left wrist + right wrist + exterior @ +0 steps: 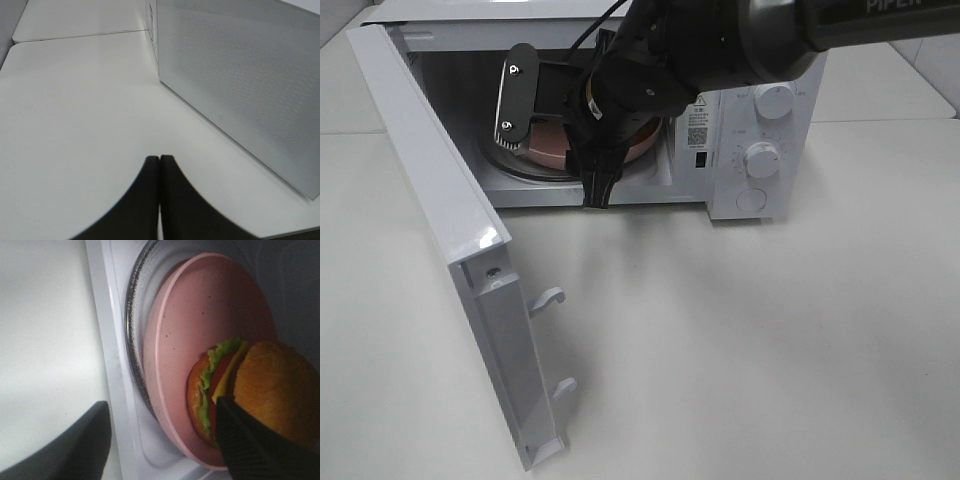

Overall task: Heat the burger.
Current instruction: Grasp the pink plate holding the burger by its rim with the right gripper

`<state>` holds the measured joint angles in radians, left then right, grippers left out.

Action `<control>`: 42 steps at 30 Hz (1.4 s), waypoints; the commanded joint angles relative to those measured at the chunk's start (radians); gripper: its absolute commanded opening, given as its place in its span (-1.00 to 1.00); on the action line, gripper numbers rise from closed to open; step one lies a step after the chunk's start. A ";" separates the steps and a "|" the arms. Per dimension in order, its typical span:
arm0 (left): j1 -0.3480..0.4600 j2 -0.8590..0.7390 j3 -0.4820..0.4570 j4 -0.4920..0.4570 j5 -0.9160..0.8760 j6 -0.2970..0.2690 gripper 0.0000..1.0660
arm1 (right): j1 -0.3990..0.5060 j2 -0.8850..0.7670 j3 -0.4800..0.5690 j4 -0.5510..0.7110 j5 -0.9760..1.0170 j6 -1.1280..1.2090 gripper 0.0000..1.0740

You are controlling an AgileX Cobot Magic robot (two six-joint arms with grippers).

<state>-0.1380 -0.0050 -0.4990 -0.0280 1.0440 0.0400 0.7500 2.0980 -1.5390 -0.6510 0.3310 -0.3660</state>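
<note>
Look for the burger (250, 395) inside the microwave (760, 120), toward the front of the cavity, seated on a pink plate (200, 330) that rests on the glass turntable (135, 315). Round, so no long axis to speak of; stacked upright on the plate, with a domed golden-brown bun, frilled green lettuce, a red tomato slice, a yellow cheese edge and a lower bun beneath. Plate smooth, lightly speckled, shallow-rimmed; turntable clear with a ridged edge; microwave shell white and glossy. Note the right gripper (161, 405) at the mouth of the cavity, spread wide and clamping nothing, with the plate's rim in the gap. One black finger (250, 450) overlapping the burger's side, contact impossible to tell; the other outside the microwave, over the pale table (770, 330). From there, burger just ahead and deeper in, hard by that one finger. By a wide margin the nearer arm. Left gripper (160, 159) outside the microwave, pressed fully closed and empty, beside the dotted mesh face of the open door (450, 230). Judging from this, placing done. Next probably calls for backing straight out without nudging the bun, then swinging the door closed, most likely with the left arm, and turning the knobs (760, 158).
</note>
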 commanded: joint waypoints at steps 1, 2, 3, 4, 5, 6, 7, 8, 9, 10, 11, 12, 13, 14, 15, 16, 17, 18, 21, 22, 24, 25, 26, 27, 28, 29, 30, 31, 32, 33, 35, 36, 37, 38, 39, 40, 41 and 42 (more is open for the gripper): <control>0.003 -0.008 0.003 -0.007 -0.009 0.004 -1.00 | -0.006 0.042 -0.013 -0.016 -0.009 0.000 0.17; 0.003 -0.008 0.003 -0.007 -0.009 0.004 -1.00 | -0.006 0.042 -0.013 -0.016 -0.009 0.000 0.17; 0.003 -0.008 0.003 -0.007 -0.009 0.004 -1.00 | -0.006 0.056 -0.020 -0.016 -0.007 0.000 0.17; 0.003 -0.008 0.003 -0.007 -0.009 0.004 -1.00 | -0.006 0.056 -0.020 -0.016 -0.007 0.000 0.17; 0.003 -0.008 0.003 -0.007 -0.009 0.004 -1.00 | -0.006 0.076 -0.037 -0.017 -0.004 0.007 0.17; 0.003 -0.008 0.003 -0.007 -0.009 0.004 -1.00 | -0.006 0.083 -0.045 -0.019 -0.002 0.014 0.17; 0.003 -0.008 0.003 -0.007 -0.009 0.004 -1.00 | -0.006 0.083 -0.045 -0.019 -0.002 0.014 0.17; 0.003 -0.008 0.003 -0.007 -0.009 0.004 -1.00 | -0.006 0.094 -0.063 -0.034 0.003 0.036 0.17; 0.003 -0.008 0.003 -0.007 -0.009 0.004 -1.00 | -0.006 0.094 -0.063 -0.034 0.003 0.036 0.17; 0.003 -0.008 0.003 -0.007 -0.009 0.004 -1.00 | -0.006 0.098 -0.076 -0.035 0.001 0.054 0.17; 0.003 -0.008 0.003 -0.007 -0.009 0.004 -1.00 | -0.006 0.102 -0.090 -0.035 0.006 0.073 0.17; 0.003 -0.008 0.003 -0.007 -0.009 0.004 -1.00 | -0.006 0.102 -0.090 -0.035 0.006 0.073 0.17; 0.003 -0.008 0.003 -0.006 -0.009 0.004 -1.00 | -0.007 0.103 -0.095 -0.035 0.007 0.091 0.17; 0.003 -0.008 0.003 -0.006 -0.009 0.004 -1.00 | -0.007 0.103 -0.095 -0.035 0.007 0.091 0.17; 0.003 -0.008 0.003 -0.006 -0.009 0.004 -1.00 | -0.016 0.106 -0.101 -0.035 0.008 0.111 0.17; 0.003 -0.008 0.003 -0.006 -0.009 0.004 -1.00 | -0.017 0.109 -0.101 -0.035 0.004 0.112 0.17; 0.003 -0.008 0.003 -0.006 -0.009 0.004 -1.00 | -0.017 0.109 -0.101 -0.035 0.004 0.112 0.17; 0.003 -0.008 0.003 -0.006 -0.009 0.004 -1.00 | -0.018 0.115 -0.101 -0.035 0.001 0.112 0.17; 0.003 -0.008 0.003 -0.006 -0.009 0.004 -1.00 | -0.018 0.127 -0.102 -0.047 -0.002 0.107 0.17; 0.003 -0.008 0.003 -0.005 -0.009 0.004 -1.00 | -0.018 0.141 -0.105 -0.058 -0.005 0.109 0.17; 0.003 -0.008 0.003 -0.003 -0.009 0.004 -1.00 | -0.018 0.147 -0.108 -0.059 -0.009 0.110 0.17; 0.003 -0.008 0.003 -0.003 -0.009 0.004 -1.00 | -0.018 0.147 -0.108 -0.059 -0.009 0.110 0.17; 0.003 -0.008 0.003 -0.003 -0.009 0.003 -1.00 | -0.018 0.158 -0.113 -0.061 -0.016 0.113 0.17; 0.003 -0.008 0.003 -0.003 -0.009 0.003 -1.00 | -0.018 0.164 -0.113 -0.072 -0.027 0.113 0.17; 0.003 -0.008 0.003 -0.003 -0.009 0.003 -1.00 | -0.018 0.164 -0.113 -0.072 -0.027 0.113 0.17; 0.003 -0.008 0.003 -0.003 -0.009 0.003 -1.00 | -0.018 0.169 -0.113 -0.081 -0.031 0.113 0.17; 0.003 -0.008 0.003 -0.003 -0.009 0.003 -1.00 | -0.018 0.178 -0.113 -0.091 -0.038 0.113 0.17; 0.003 -0.008 0.003 -0.003 -0.009 0.003 -1.00 | -0.018 0.178 -0.113 -0.091 -0.038 0.113 0.17; 0.003 -0.008 0.003 -0.003 -0.009 0.003 -1.00 | -0.018 0.184 -0.113 -0.094 -0.042 0.113 0.17; 0.003 -0.008 0.003 -0.003 -0.009 0.003 -1.00 | -0.018 0.194 -0.114 -0.099 -0.046 0.114 0.17; 0.003 -0.008 0.003 -0.003 -0.009 0.003 -1.00 | -0.018 0.205 -0.119 -0.106 -0.049 0.114 0.17; 0.003 -0.008 0.003 -0.003 -0.009 0.003 -1.00 | -0.018 0.205 -0.119 -0.106 -0.049 0.114 0.17; 0.003 -0.008 0.003 -0.002 -0.009 0.003 -1.00 | -0.018 0.208 -0.123 -0.114 -0.050 0.114 0.17; 0.003 -0.008 0.003 -0.002 -0.009 0.003 -1.00 | -0.018 0.218 -0.126 -0.120 -0.050 0.120 0.17; 0.003 -0.008 0.003 -0.002 -0.009 0.003 -1.00 | -0.018 0.218 -0.126 -0.120 -0.050 0.120 0.17; 0.003 -0.008 0.003 -0.002 -0.009 0.003 -1.00 | -0.020 0.223 -0.127 -0.120 -0.050 0.123 0.17; 0.003 -0.008 0.003 -0.002 -0.009 0.003 -1.00 | -0.020 0.223 -0.127 -0.120 -0.050 0.123 0.17; 0.003 -0.008 0.003 -0.002 -0.009 0.003 -1.00 | -0.026 0.226 -0.127 -0.120 -0.052 0.123 0.17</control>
<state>-0.1380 -0.0050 -0.4990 -0.0280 1.0440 0.0400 0.7300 2.3180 -1.6610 -0.7630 0.2800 -0.2590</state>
